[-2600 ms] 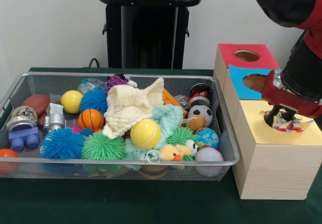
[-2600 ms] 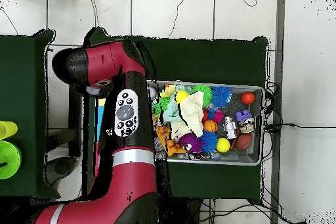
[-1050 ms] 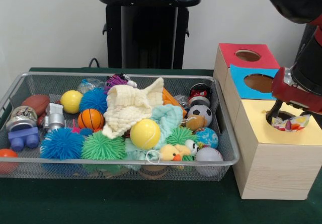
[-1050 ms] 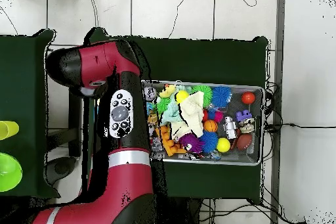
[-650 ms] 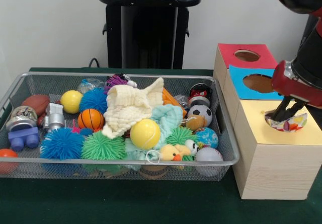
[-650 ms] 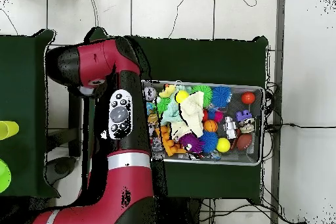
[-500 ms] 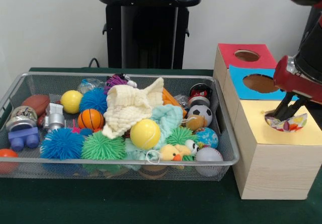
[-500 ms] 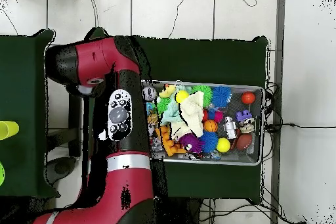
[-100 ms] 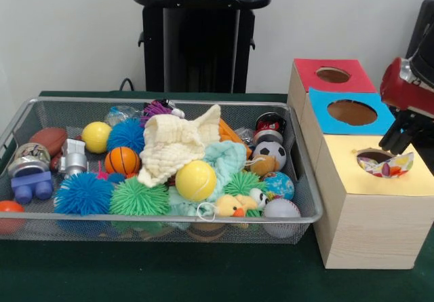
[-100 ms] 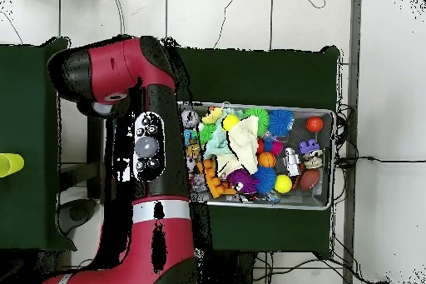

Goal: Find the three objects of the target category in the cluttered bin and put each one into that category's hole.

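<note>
A colourful patterned cloth [image 9: 388, 165] lies crumpled in the round hole of the yellow-topped box [image 9: 342, 174], partly sticking out. My gripper [image 9: 401, 136] hangs just above and to the right of it, open and holding nothing. In the wire bin [image 9: 169, 218] a cream cloth [image 9: 178, 144] lies draped over the toys, with a pale teal cloth [image 9: 228, 158] beside it. From overhead, the cream cloth [image 10: 244, 141] shows in the bin [image 10: 333, 157]; the red arm [image 10: 146, 147] hides the gripper and the boxes.
A blue-topped box [image 9: 325, 116] and a red-topped box [image 9: 310, 71] stand behind the yellow one. The bin is packed with balls, spiky toys, a yellow ball [image 9: 195, 180], a basketball [image 9: 123, 159] and a rubber duck [image 9: 234, 206].
The gripper let go of the patterned cloth in the yellow box's hole, then rose up and away to the right. The cloth stays in the hole.
</note>
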